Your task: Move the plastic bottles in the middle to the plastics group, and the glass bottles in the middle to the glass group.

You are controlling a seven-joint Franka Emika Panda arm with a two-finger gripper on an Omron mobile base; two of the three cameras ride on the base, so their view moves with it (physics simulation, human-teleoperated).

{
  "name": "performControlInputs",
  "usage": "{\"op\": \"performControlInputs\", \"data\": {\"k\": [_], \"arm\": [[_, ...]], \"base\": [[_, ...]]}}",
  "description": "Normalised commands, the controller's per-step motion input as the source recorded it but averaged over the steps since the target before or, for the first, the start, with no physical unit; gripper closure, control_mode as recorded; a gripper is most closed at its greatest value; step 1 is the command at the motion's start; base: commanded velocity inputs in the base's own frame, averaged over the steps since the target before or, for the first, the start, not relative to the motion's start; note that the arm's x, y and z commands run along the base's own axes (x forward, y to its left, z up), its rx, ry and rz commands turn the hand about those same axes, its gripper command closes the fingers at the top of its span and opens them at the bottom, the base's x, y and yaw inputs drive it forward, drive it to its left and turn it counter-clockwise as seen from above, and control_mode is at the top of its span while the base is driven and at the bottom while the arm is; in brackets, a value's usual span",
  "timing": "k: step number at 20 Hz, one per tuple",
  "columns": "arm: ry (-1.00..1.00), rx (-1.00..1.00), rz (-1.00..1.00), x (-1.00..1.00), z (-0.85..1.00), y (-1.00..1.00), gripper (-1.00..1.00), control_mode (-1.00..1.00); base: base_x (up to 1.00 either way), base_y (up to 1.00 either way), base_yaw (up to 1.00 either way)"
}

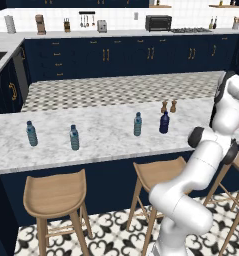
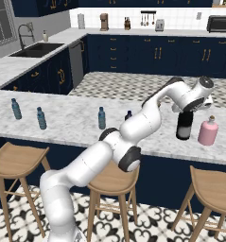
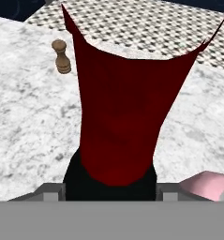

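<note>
Wide bare marble is left on the table [image 1: 106, 140] between the two water bottles [image 1: 31, 133] at the left end and the middle pair, a clear bottle [image 1: 137, 124] and a navy bottle [image 1: 164, 122] standing near each other. Behind the navy bottle the way is narrowed by two small wooden mills [image 1: 168, 106]. At the right end, the wine bottle [image 2: 183, 126] and the pink bottle [image 2: 208, 132] stand just beside each other, a slim gap being left between them. The table's front edge is lined by stools [image 1: 56, 197].
</note>
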Motion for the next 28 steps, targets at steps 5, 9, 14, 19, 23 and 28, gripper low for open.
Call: {"op": "performControlInputs", "data": {"k": [5, 9, 14, 19, 23, 28], "arm": [[0.00, -0.03, 0.00, 0.00, -0.51, 0.03, 1.00, -1.00], [-0.01, 0.09, 0.00, 0.00, -0.41, -0.13, 1.00, -1.00], [-0.04, 0.03, 0.00, 0.00, -0.29, -0.06, 1.00, -1.00], [-0.06, 0.00, 0.00, 0.02, 0.00, 0.00, 1.00, -1.00], [-0.02, 0.00, 0.00, 0.13, 0.00, 0.00, 1.00, -1.00], [0.00, 0.00, 0.00, 0.03, 0.00, 0.00, 1.00, -1.00]], "base": [[0.00, 0.00, 0.00], [0.00, 0.00, 0.00], [0.00, 0.00, 0.00], [0.00, 0.00, 0.00], [0.00, 0.00, 0.00], [0.00, 0.00, 0.00]]}}
